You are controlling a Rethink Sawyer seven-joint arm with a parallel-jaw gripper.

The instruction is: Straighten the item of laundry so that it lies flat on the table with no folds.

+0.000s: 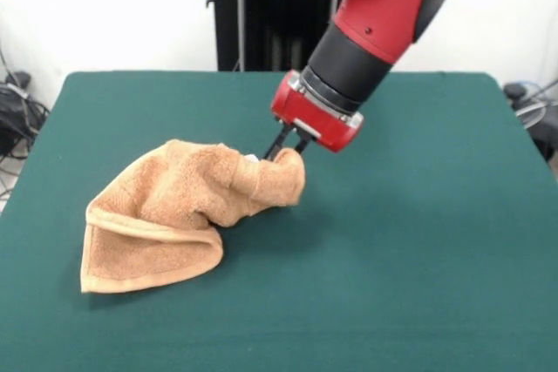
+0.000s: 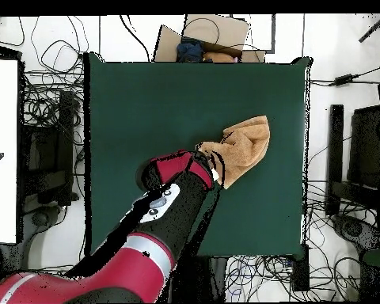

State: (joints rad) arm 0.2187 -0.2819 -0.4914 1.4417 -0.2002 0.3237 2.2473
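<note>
Red and black arm (image 1: 375, 32) comes down at a slant over the green counter (image 1: 418, 241), gripper (image 1: 290, 143) at the raised right end of the towel (image 1: 174, 215) in the front view. Dark jaws are closed down onto a bunched corner of the towel, pinching it; that corner is lifted off the counter, with a small white bit showing right beside the jaws, probably the tag. Rest of the towel droops down and to the left from the grip, crumpled, with a thick fold across the middle and a border band curling along the lower left edge. Lower left part lies on the counter, doubled over on itself, not flat. In the overhead view the towel (image 2: 245, 149) sits right of the counter's (image 2: 146, 103) centre, nearer the right edge, a rough wedge shape widening away from the gripper (image 2: 210, 168). Arm (image 2: 157, 218) crosses the counter's lower edge diagonally there. Cables (image 2: 43, 119) lie tangled on the floor around the counter; a cardboard box (image 2: 201, 36) sits beyond the top edge.
</note>
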